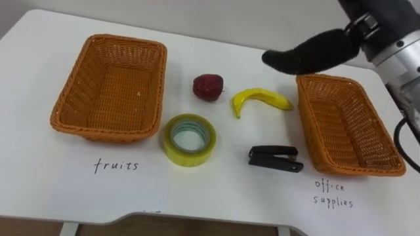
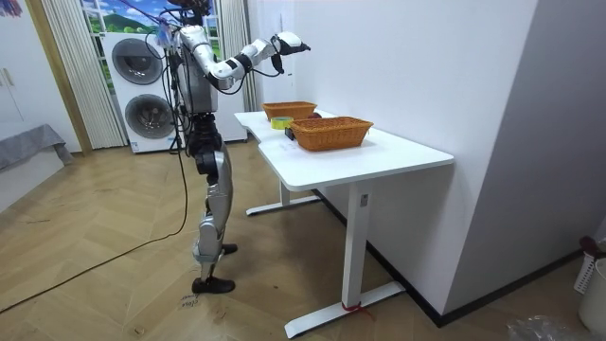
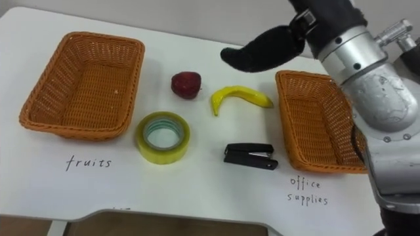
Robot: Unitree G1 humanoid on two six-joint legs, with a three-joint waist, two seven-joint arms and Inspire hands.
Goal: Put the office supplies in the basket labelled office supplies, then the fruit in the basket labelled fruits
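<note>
A home: stacked washing machines [image 2: 142, 90], curtains [image 2: 66, 71].

White desk [image 2: 379, 156] on wood floor [image 2: 95, 294], washing machines [image 2: 140, 90] behind.

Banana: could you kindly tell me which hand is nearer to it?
Right. The right hand hovers above and just behind the banana; the left hand is nowhere over the table.

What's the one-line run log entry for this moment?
right hand: open, empty, raised over table | fruits basket: empty | office supplies basket: empty | red fruit, banana, tape roll, stapler: on table between baskets
</note>
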